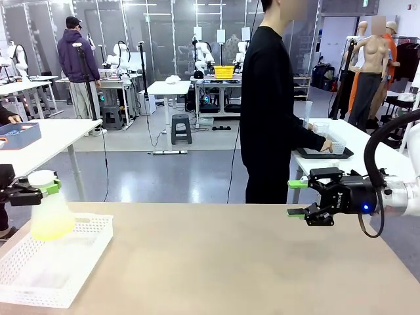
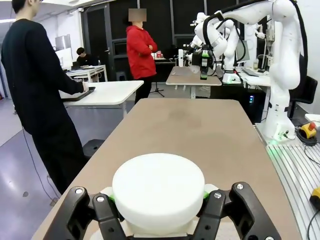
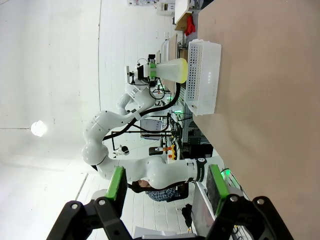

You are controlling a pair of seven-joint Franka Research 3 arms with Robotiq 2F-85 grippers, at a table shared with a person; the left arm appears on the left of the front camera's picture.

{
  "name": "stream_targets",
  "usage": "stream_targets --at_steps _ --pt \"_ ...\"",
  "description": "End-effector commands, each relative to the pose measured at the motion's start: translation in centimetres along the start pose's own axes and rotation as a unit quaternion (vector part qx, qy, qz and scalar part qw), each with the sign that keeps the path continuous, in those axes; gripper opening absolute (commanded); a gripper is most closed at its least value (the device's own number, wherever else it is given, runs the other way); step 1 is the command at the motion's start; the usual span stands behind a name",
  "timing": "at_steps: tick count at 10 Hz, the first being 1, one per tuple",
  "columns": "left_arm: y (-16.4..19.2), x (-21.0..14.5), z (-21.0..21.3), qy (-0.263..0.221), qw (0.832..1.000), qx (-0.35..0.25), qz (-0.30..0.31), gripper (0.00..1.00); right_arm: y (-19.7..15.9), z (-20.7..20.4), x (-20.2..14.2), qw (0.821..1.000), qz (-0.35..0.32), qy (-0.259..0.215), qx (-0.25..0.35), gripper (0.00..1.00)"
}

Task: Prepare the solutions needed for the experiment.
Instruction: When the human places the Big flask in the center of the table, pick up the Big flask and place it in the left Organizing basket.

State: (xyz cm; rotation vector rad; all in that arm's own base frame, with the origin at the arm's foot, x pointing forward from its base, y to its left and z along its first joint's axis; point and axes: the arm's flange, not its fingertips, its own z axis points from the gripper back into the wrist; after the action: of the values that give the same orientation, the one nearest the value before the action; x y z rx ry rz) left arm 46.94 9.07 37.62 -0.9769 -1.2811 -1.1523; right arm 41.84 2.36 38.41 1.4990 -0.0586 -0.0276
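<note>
Translucent flask (image 1: 50,210) neck sits clamped between left fingers (image 1: 52,187) (right fingers (image 1: 296,198) spread, holding nothing).

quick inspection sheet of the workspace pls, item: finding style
surface: tan table, bare across its middle and right
job's things: translucent conical flask with a shallow yellow-green solution, held by its neck above the white perforated tray at the table's left end
clutter: nothing seen
claws: left claw shut on the flask's neck; right claw open, holding nothing, above the table's right side
cables: black cable looping over the right arm
surroundings: person in black beyond the far edge, turned to a side table, hands at a dark tray
</note>
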Motion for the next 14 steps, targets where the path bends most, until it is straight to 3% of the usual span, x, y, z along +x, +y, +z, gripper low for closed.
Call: stream_targets --at_steps 1,4,8,14 --pt "1.1 -1.3 0.5 -0.012 1.000 -0.009 -0.022 0.00 0.0 -0.1 -0.1 1.000 0.006 -0.003 0.002 0.81" --pt "2.2 -4.2 0.7 -0.035 0.999 -0.019 -0.018 0.00 0.0 -0.1 -0.1 1.000 0.006 -0.003 0.002 0.81" --pt "3.2 -7.1 -0.1 -0.022 0.998 -0.055 -0.010 0.00 0.0 -0.1 -0.1 1.000 0.006 -0.003 0.002 0.81" --pt "3.8 -9.9 -0.4 -0.009 0.998 -0.057 -0.009 0.00 0.0 -0.1 -0.1 1.000 0.006 -0.003 0.002 0.81"
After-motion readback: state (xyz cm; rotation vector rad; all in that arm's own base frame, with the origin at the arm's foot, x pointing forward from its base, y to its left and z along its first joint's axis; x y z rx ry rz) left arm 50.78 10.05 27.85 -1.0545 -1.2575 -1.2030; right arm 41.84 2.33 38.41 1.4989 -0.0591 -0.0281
